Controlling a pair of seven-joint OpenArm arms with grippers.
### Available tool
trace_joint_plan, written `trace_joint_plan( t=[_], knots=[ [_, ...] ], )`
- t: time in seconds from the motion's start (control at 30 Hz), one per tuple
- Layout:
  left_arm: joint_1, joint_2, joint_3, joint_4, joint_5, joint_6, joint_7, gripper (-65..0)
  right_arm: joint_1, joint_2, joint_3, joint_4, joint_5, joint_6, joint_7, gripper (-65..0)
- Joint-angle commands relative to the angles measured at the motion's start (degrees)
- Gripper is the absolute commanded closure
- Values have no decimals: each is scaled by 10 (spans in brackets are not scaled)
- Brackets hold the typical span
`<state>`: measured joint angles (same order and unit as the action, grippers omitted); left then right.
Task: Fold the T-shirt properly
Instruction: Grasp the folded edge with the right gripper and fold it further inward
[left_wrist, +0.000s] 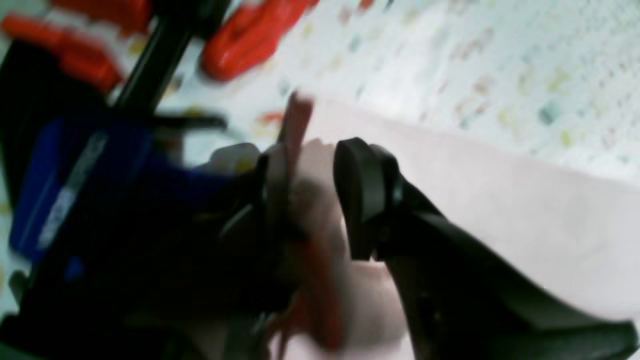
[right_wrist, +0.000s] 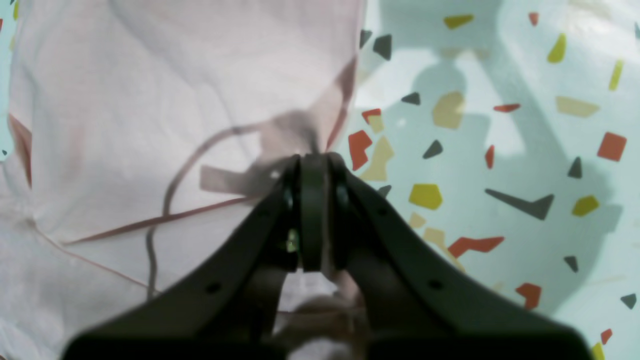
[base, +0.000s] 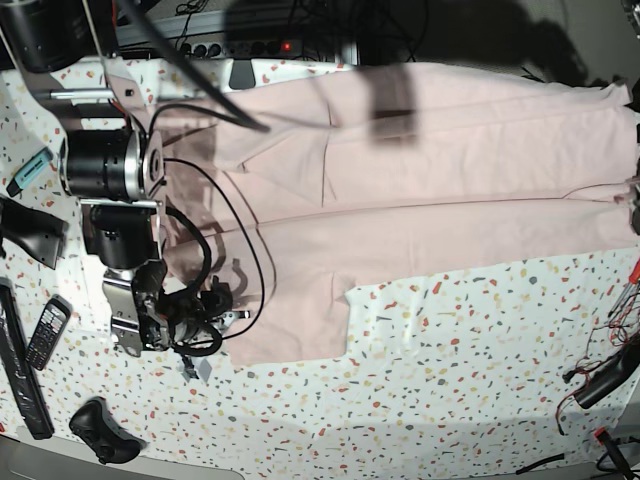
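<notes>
The pale pink T-shirt (base: 430, 170) lies spread plain side up across the back half of the terrazzo table, with a folded flap hanging toward the front left. My right gripper (right_wrist: 313, 162) is shut on a bunched edge of the T-shirt (right_wrist: 150, 100). In the base view it (base: 228, 308) sits at the shirt's left side. My left gripper (left_wrist: 310, 195) is blurred and is part open, with the T-shirt (left_wrist: 500, 200) just at its fingers. In the base view that arm is almost out of frame at the right edge.
Orange clamps (left_wrist: 250, 35) and a blue-black block (left_wrist: 75, 190) are close to the left gripper. A phone (base: 47, 335), a black controller (base: 100, 430) and a black bar (base: 20, 375) lie at the front left. Cables (base: 610, 375) run at the right edge.
</notes>
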<state>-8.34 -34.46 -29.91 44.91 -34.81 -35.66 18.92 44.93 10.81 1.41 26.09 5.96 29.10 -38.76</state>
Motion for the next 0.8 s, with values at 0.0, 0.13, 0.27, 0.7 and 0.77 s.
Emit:
trace_joint_plan(
  t=[0.0,0.13,0.27,0.7,0.77],
  knots=[
    [-17,-17,-4,7,-5,-6,-3,-196,22,3,0,10,7,0,8,0],
    [-53,-16,-2,6,41,-6,27,-196,21,3,0,10,7,0,0,0],
    [-70,-17,27,-5,90,33,24,-196,19,3,0,10,6,0,-3,0],
    [-90,-16,116,-61,131,89,-22,-118,7,4,0,10,7,1,0,0],
    [-89,-16,116,-61,118,59,-15,-41,6,8,0,10,6,0,0,0]
  ],
)
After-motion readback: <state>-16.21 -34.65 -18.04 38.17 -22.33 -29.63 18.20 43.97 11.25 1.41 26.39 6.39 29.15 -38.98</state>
